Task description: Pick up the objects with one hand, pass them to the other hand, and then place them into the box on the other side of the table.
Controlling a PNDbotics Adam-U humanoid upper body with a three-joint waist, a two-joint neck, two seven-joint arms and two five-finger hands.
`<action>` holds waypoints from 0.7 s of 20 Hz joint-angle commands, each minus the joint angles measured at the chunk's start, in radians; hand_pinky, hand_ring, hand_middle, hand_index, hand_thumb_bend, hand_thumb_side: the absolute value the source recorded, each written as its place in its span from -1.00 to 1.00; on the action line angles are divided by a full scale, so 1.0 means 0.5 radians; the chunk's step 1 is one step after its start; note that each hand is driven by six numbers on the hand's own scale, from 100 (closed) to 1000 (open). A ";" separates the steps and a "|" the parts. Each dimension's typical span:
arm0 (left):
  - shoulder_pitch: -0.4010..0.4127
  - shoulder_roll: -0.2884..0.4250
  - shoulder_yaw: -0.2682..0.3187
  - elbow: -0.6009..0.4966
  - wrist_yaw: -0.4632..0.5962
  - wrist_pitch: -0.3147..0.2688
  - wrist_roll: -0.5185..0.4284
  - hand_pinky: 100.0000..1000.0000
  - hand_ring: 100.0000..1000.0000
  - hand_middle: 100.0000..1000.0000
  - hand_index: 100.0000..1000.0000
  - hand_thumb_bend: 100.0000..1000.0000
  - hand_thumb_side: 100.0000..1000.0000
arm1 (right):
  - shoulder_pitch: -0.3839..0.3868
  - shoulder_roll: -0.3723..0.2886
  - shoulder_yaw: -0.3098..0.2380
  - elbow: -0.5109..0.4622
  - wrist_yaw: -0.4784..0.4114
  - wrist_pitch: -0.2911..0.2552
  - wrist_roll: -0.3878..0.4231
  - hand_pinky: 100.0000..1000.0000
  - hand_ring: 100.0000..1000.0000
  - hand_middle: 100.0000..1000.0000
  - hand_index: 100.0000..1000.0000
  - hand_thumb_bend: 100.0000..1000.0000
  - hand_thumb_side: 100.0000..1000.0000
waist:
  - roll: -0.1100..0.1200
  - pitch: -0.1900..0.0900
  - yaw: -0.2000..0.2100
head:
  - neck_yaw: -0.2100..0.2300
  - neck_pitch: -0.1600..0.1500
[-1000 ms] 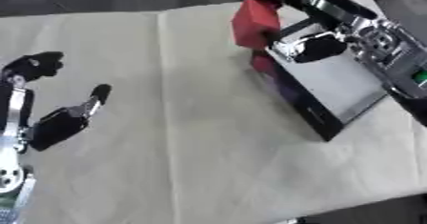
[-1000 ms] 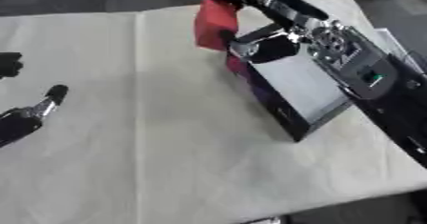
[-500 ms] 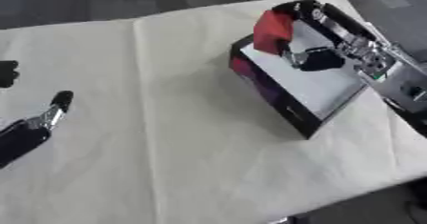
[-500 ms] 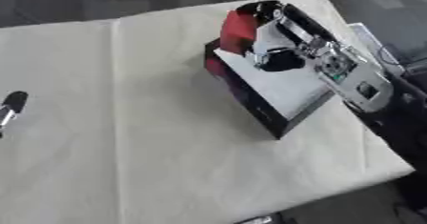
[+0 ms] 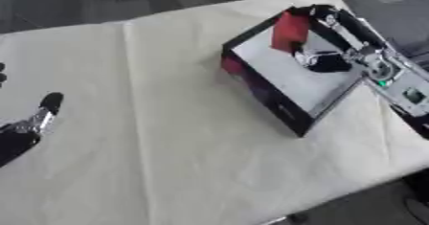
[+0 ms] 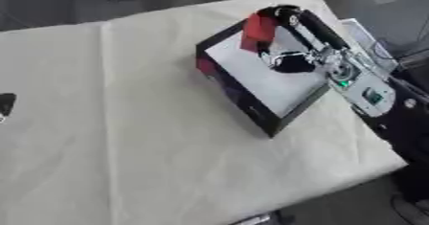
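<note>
Over on the table's right side, the right hand (image 5: 322, 37) reaches across the box (image 5: 276, 99) with a red object (image 5: 291, 31) caught at its fingertips. Its fingers (image 6: 289, 17) curl over the top of the red piece while the thumb sits lower, so the piece is pinched between them. The red object hangs upright above the box's far corner, over the pale inner floor (image 6: 255, 78); whether its lower edge touches that floor is hard to tell, as the pictures are blurred there. It looks like a chunky, roughly cubic block, and nothing finer of it can be made out.

The box is a shallow open tray with dark outer walls and a light interior, set askew on the cloth so that 1 corner points toward the near edge of the table. A reddish patch (image 5: 233, 66) shows on its left outer wall. The right forearm (image 5: 394, 83) comes in from the right edge, silver and black, with a small green light (image 6: 344, 83) on it.

The left hand (image 5: 25, 130) rests at the left edge of the left eye view, well apart from the box, holding nothing; 1 dark fingertip (image 5: 52, 100) points up and away, and the fingers look relaxed rather than curled. A cream cloth (image 5: 167, 138) covers the table, with a crease running from far to near left of the box.
</note>
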 commanded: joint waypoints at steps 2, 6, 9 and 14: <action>-0.017 0.045 0.026 -0.038 0.012 0.005 0.014 0.65 0.36 0.24 0.55 0.03 -0.15 | 0.007 -0.061 -0.027 0.041 0.134 -0.022 0.038 0.83 0.53 0.25 0.53 -1.00 -0.74 | 0.025 -0.008 -0.001 | 0.004 -0.013; -0.017 0.044 0.028 -0.036 0.013 0.005 0.016 0.65 0.37 0.24 0.55 0.04 -0.15 | 0.012 -0.061 -0.031 0.075 0.216 -0.060 0.138 0.97 0.84 0.78 0.98 -1.00 -0.69 | 0.024 -0.008 0.001 | 0.008 -0.011; -0.015 0.044 0.030 -0.034 0.014 0.006 0.021 0.65 0.37 0.24 0.55 0.04 -0.15 | 0.009 -0.064 -0.048 0.093 0.273 -0.068 0.166 1.00 0.97 0.93 1.00 -1.00 -0.64 | 0.023 -0.007 0.002 | 0.013 -0.011; -0.014 0.043 0.033 -0.034 0.016 0.008 0.030 0.65 0.36 0.21 0.55 0.03 -0.15 | 0.004 -0.063 -0.068 0.098 0.286 -0.018 0.135 1.00 0.99 0.95 1.00 -1.00 -0.58 | 0.019 -0.008 0.005 | 0.028 -0.011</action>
